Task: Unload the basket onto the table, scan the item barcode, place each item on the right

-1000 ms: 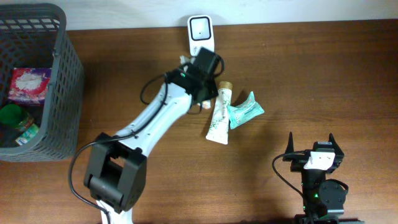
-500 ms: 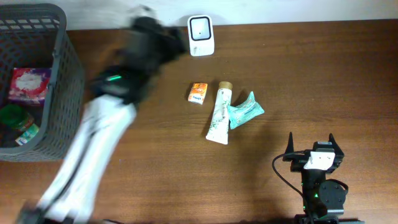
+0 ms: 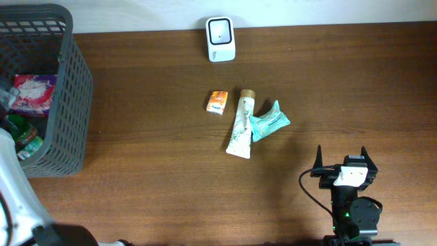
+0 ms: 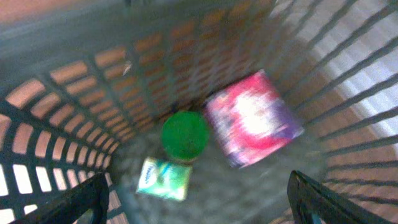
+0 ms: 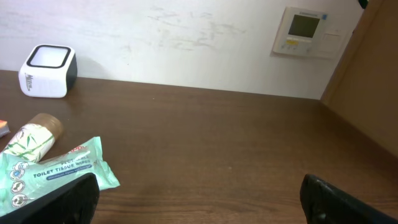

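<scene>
The little orange box (image 3: 217, 102) is lying flat on the table (image 3: 150, 171), just left of the white tube (image 3: 240, 126) and nearer than the scanner (image 3: 220, 39) at the far edge. Left gripper (image 4: 196, 199) hangs over the grey basket (image 3: 72, 96) on the left, jaws wide apart, holding nothing. Right gripper (image 3: 341, 154) sits near right, jaws spread wide too, also empty.
</scene>
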Controlling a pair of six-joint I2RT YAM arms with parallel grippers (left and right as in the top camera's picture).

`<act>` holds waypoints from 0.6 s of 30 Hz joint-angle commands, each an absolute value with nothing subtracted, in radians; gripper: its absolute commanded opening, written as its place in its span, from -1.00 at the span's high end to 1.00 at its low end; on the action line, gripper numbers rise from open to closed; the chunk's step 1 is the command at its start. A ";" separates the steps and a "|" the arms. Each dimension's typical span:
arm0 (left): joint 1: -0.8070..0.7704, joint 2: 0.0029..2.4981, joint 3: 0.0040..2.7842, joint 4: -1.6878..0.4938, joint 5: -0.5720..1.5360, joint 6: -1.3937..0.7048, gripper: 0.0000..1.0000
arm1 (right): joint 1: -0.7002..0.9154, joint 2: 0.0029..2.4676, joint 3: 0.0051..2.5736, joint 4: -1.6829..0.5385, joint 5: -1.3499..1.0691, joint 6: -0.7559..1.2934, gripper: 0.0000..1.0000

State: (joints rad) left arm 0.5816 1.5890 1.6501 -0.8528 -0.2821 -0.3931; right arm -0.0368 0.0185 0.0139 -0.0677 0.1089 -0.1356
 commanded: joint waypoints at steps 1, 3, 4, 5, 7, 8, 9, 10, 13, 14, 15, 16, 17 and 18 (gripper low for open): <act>0.600 1.702 1.648 -0.919 -0.292 -0.338 -0.70 | -0.041 0.014 0.006 -0.071 0.125 -0.139 -0.97; 0.599 1.796 1.647 -0.997 -0.292 -0.303 -0.30 | -0.041 0.014 0.006 -0.071 0.125 -0.139 -0.97; 0.598 1.841 1.637 -1.012 -0.292 -0.236 -0.35 | -0.041 0.014 0.006 -0.071 0.125 -0.139 -0.97; 0.599 1.882 1.609 -1.013 -0.292 -0.184 -0.46 | -0.041 0.014 0.006 -0.071 0.125 -0.139 -0.97; 0.599 1.930 1.557 -1.011 -0.293 -0.178 -0.56 | -0.041 0.014 0.006 -0.071 0.125 -0.139 -0.97; 0.599 1.951 1.531 -1.001 -0.295 -0.178 -0.58 | -0.041 0.014 0.006 -0.071 0.125 -0.139 -0.97; 0.599 1.973 1.523 -0.995 -0.303 -0.179 -0.57 | -0.041 0.014 0.006 -0.071 0.125 -0.139 -0.97; 0.599 2.000 1.523 -0.989 -0.312 -0.190 -0.58 | -0.041 0.014 0.006 -0.071 0.125 -0.139 -0.98; 0.599 2.043 1.523 -0.949 -0.311 -0.197 -0.59 | -0.041 0.014 0.006 -0.071 0.125 -0.139 -0.97; 0.599 2.050 1.523 -0.926 -0.311 -0.197 -0.59 | -0.041 0.014 0.006 -0.071 0.125 -0.139 -0.97; 0.599 2.054 1.523 -0.902 -0.311 -0.197 -0.57 | -0.041 0.014 0.006 -0.071 0.125 -0.139 -0.97; 0.599 2.054 1.523 -0.886 -0.312 -0.197 -0.56 | -0.041 0.014 0.006 -0.071 0.125 -0.139 -0.97; 0.599 2.055 1.523 -0.860 -0.315 -0.196 -0.55 | -0.041 0.014 0.006 -0.071 0.125 -0.139 -0.97; 0.599 2.055 1.523 -0.820 -0.324 -0.196 -0.47 | -0.041 0.014 0.006 -0.071 0.125 -0.139 -0.97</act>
